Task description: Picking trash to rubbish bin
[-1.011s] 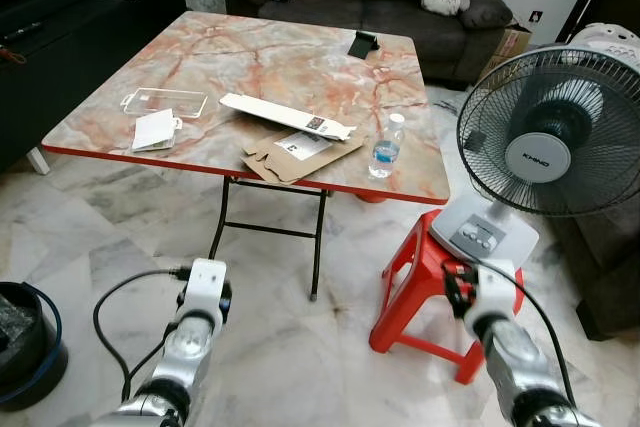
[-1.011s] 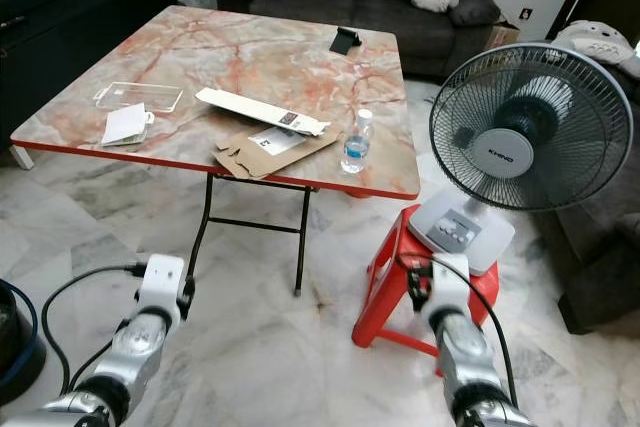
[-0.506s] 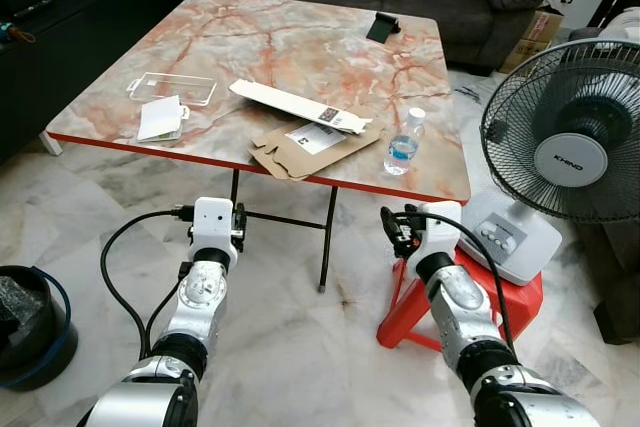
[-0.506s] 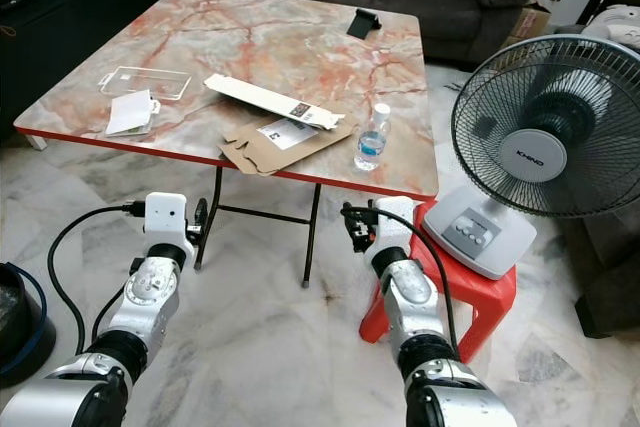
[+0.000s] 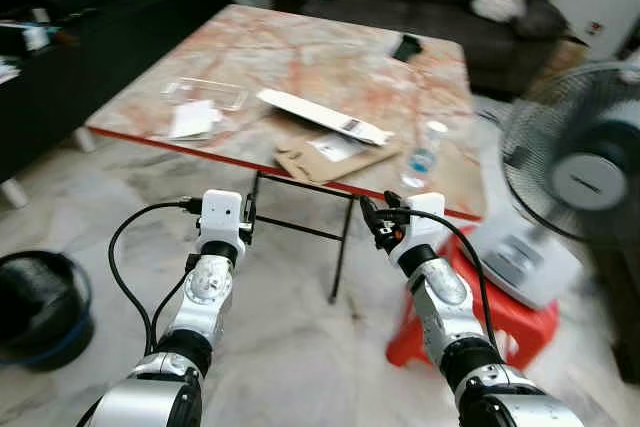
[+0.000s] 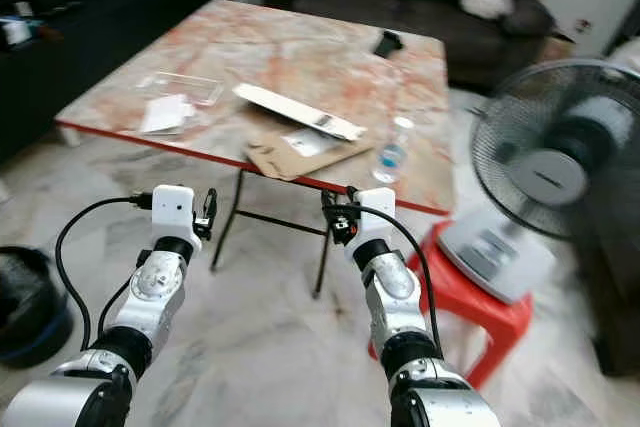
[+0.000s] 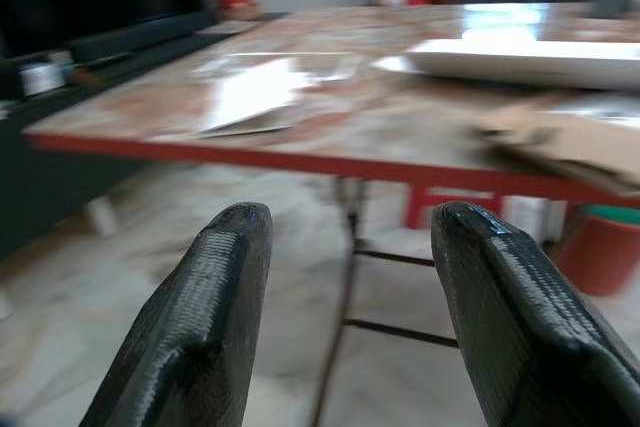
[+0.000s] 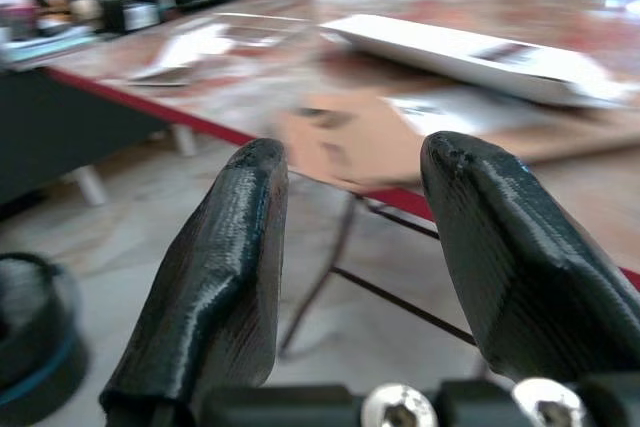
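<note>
On the marble table lie a long white box, a flat brown cardboard piece, a small plastic bottle, a white paper packet and a clear plastic tray. A black rubbish bin stands on the floor at the far left. My left gripper is open and empty, held short of the table's red front edge. My right gripper is open too, level with the edge and facing the cardboard. Both arms reach forward, apart from the table.
A standing fan rests on a red plastic stool at the right, close beside my right arm. A small black object sits at the table's far side. A dark sofa stands behind, a black cabinet along the left.
Both arms have risen from low down and now point at the table's front edge. The camera has swung, shifting the table rightward, and the picture is blurred. The trash has not moved.
</note>
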Robot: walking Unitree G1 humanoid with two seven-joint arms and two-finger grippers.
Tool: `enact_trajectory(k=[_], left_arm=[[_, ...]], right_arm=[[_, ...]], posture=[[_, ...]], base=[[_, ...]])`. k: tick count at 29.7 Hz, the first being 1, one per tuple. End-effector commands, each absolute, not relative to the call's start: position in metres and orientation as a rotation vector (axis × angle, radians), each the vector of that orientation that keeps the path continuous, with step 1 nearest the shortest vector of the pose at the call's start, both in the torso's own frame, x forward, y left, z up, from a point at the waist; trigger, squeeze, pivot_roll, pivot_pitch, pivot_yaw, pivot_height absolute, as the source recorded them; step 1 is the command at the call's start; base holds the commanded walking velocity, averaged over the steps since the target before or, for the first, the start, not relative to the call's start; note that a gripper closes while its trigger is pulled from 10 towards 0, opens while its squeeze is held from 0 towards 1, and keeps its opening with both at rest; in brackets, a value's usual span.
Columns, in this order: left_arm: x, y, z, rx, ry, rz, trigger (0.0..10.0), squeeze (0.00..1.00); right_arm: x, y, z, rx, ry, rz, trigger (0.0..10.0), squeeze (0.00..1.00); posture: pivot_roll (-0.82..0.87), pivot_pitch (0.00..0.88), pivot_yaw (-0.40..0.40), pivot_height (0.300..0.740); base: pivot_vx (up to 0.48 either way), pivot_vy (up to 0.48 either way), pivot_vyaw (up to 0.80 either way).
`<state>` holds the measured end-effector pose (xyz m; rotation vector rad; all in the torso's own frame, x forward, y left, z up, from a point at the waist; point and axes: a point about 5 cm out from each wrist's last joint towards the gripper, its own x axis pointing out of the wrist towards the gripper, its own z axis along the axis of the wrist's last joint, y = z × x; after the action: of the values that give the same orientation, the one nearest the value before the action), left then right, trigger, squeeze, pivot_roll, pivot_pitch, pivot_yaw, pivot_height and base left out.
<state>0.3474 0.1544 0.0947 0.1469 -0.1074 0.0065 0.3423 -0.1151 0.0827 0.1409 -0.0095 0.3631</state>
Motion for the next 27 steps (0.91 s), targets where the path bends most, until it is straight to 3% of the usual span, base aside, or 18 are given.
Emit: enact_trajectory(k=[1, 8, 16, 27], left_arm=[[0.352, 0.150, 0.105, 0.140, -0.154, 0.000, 10.0, 0.00], [0.354, 0.153, 0.110, 0.139, -0.171, 0.005, 10.0, 0.00], [0.355, 0.155, 0.114, 0.138, -0.188, 0.012, 10.0, 0.00], [0.356, 0.153, 0.119, 0.132, -0.207, 0.005, 10.0, 0.00]], right_arm=[[0.346, -0.117, 0.090, 0.149, -0.030, 0.361, 10.0, 0.00], [0.346, -0.112, 0.090, 0.124, -0.031, 0.380, 10.0, 0.00], [0.346, -0.109, 0.093, 0.153, -0.055, 0.397, 10.0, 0.00], [0.347, -0.108, 0.091, 0.163, -0.030, 0.391, 10.0, 0.00]], posture=[[0.01, 0.006, -0.112, 0.740], [0.01, 0.015, -0.114, 0.740], [0.02, 0.018, -0.116, 0.740], [0.01, 0.025, -0.116, 0.740]], base=[[0.292, 0.000, 0.00], [0.299, 0.000, 0.00], [0.327, 0.000, 0.72], [0.335, 0.000, 0.00]])
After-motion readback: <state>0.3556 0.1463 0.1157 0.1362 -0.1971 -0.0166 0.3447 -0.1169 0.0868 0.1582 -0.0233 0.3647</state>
